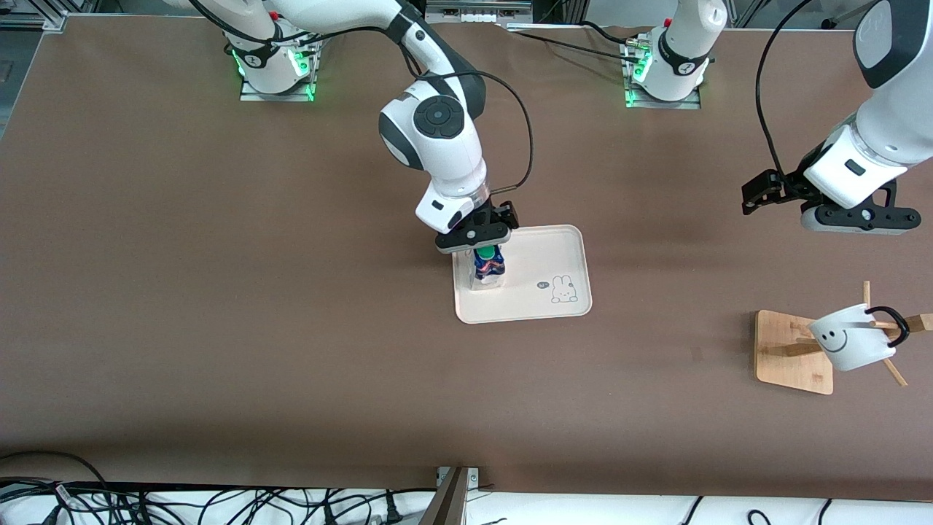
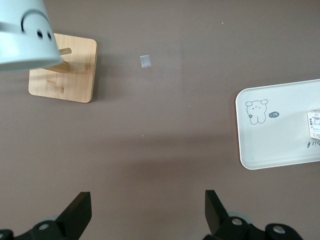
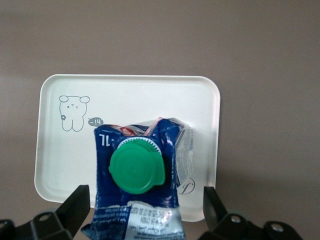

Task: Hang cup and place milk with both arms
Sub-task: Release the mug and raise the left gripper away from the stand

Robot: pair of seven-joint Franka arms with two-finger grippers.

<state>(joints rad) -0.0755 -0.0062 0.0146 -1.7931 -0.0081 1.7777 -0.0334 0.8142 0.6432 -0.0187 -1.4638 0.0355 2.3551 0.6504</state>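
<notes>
The milk point(image 1: 488, 266), a blue and white carton with a green cap, stands upright on a white tray point(image 1: 554, 255), at the tray's edge toward the right arm's end. My right gripper point(image 1: 477, 244) is right over it, open, one finger on each side of the carton with a gap. In the right wrist view the milk point(image 3: 137, 170) fills the space between the fingers point(image 3: 77, 205). The cup point(image 1: 849, 339), white with a smiley face, hangs by its black handle on a wooden rack point(image 1: 783, 350). My left gripper point(image 1: 754, 195) is open and empty, up in the air over bare table.
The tray point(image 3: 130, 95) has a small rabbit drawing. In the left wrist view the cup point(image 2: 25, 35), the rack's base point(image 2: 65, 75), the tray point(image 2: 270, 140) and a small bit of tape point(image 2: 145, 61) on the brown table show. Cables lie along the table's edge nearest the front camera.
</notes>
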